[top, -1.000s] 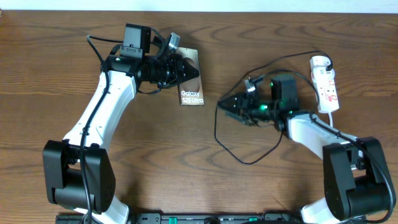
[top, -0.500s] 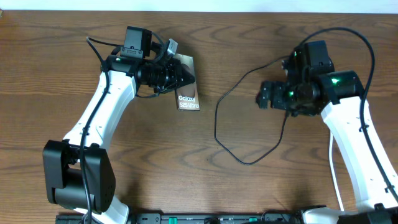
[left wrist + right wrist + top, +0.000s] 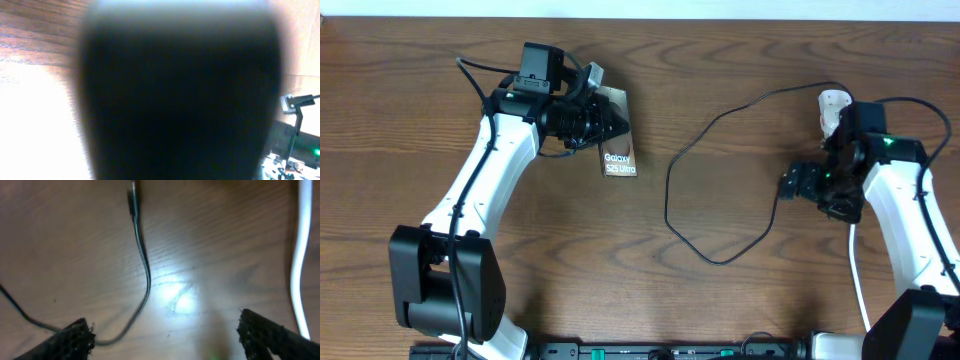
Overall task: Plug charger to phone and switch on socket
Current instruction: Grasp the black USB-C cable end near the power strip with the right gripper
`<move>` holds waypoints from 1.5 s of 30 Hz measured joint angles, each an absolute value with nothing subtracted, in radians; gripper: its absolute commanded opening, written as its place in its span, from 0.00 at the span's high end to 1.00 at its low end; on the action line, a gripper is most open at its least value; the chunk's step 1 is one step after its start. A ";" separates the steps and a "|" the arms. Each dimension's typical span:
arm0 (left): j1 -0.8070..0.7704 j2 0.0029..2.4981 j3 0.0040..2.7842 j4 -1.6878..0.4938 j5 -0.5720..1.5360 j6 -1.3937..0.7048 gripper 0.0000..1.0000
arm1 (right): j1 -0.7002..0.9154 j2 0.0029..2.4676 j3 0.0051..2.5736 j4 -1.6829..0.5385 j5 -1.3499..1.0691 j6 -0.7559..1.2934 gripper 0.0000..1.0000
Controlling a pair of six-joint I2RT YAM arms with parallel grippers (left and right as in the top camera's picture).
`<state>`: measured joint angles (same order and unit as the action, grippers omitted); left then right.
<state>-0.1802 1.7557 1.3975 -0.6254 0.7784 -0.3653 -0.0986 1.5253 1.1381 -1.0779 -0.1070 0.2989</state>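
Observation:
The phone lies tilted at the back left, its brownish face showing white "Galaxy" lettering. My left gripper is shut on the phone's upper end. In the left wrist view a blurred dark shape fills the picture. The charger is a thin black cable looping across the middle of the table. My right gripper hovers open over its right end. Between the wide-apart fingers the charger curves over bare wood, touching neither. The socket shows only its rounded white end behind the right arm.
The socket's white cord runs down the right side of the right wrist view and along the right arm. The wooden table stretches to a pale back edge.
My right arm has swung from the middle of the table to the right, and its jaws have opened off the cable. The phone has shifted slightly in the left gripper.

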 measured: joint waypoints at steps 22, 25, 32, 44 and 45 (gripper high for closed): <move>-0.180 1.756 1.398 -0.628 0.778 -0.365 0.93 | -0.099 1.527 0.865 -0.591 -0.094 0.359 0.34; -0.180 1.756 1.398 -0.628 0.778 -0.365 0.93 | -0.077 1.527 0.865 -0.554 -0.091 0.364 0.35; -0.180 1.756 1.398 -0.628 0.778 -0.365 0.93 | -0.001 1.527 0.860 -0.550 -0.069 0.416 0.39; -0.181 1.756 1.398 -0.628 0.778 -0.365 0.93 | 0.075 1.530 0.797 -0.491 0.067 0.445 0.45; -0.184 1.756 1.398 -0.628 0.778 -0.365 0.93 | 0.075 1.533 0.797 -0.485 0.070 0.445 0.46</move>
